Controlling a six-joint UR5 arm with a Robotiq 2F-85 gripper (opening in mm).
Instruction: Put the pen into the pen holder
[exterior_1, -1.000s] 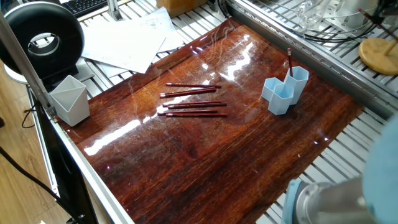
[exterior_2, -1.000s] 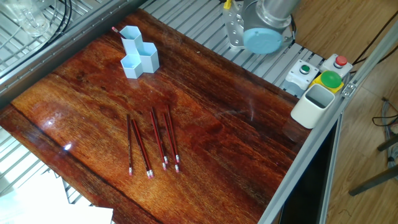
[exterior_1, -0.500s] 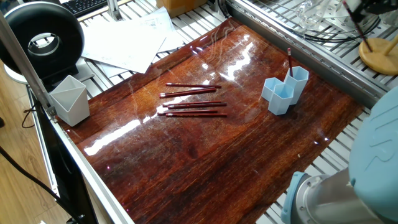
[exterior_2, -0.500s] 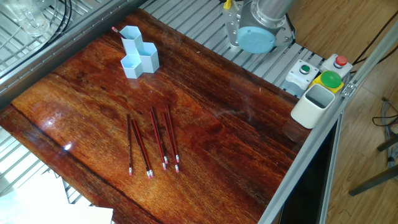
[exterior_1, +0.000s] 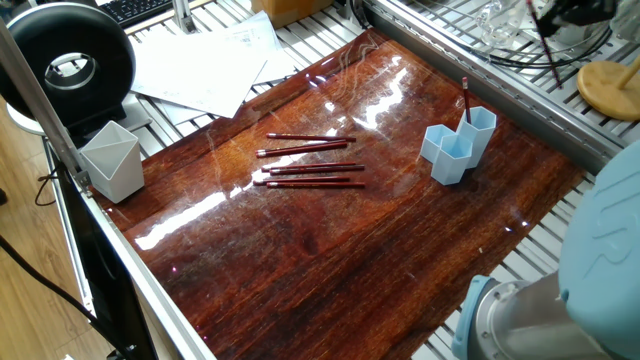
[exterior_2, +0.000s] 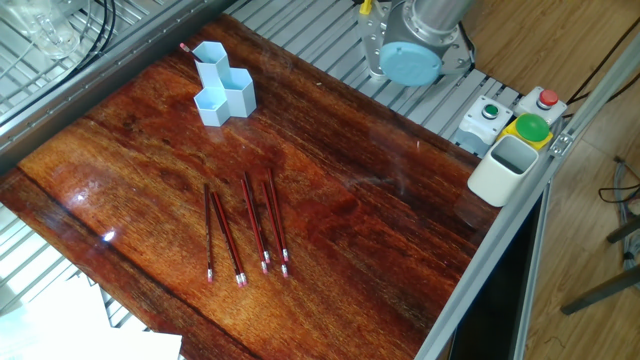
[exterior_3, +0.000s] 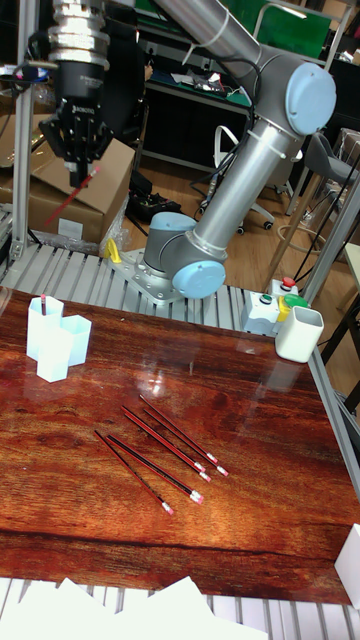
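Five red pens (exterior_2: 245, 228) lie side by side near the middle of the dark wooden worktop (exterior_2: 380, 250), toward the edge where loose white papers (exterior_1: 205, 65) overlap the metal slats. Another pen (exterior_3: 68, 203) hangs tilted in the air, grasped at its upper end by the tool (exterior_3: 78, 170), whose fingers are clenched on it high above the worktop's back edge. In one fixed view only a blurred dark streak of that pen shows at the top right.

The pen holder (exterior_2: 222, 83), light blue with joined hexagonal tubes, stands near the back edge of the worktop, close to one corner. One red pen (exterior_1: 465, 100) already stands in its tallest tube, leaning slightly. The held pen is well above the holder, slightly to the side in the tall fixed view.

The broad stretch of worktop between the holder and the lying pens carries nothing, and so does the half toward the arm's base (exterior_2: 412, 50). A pale angular cup (exterior_1: 112, 158) sits off the worktop's corner on the frame. A second white cup (exterior_2: 503, 168) stands on the rail beside a button box with green and red buttons (exterior_2: 530, 115). A black ring lamp (exterior_1: 65, 65) sits beyond the papers.

No lettering can be read anywhere but on the tool; print on the papers is too faint.
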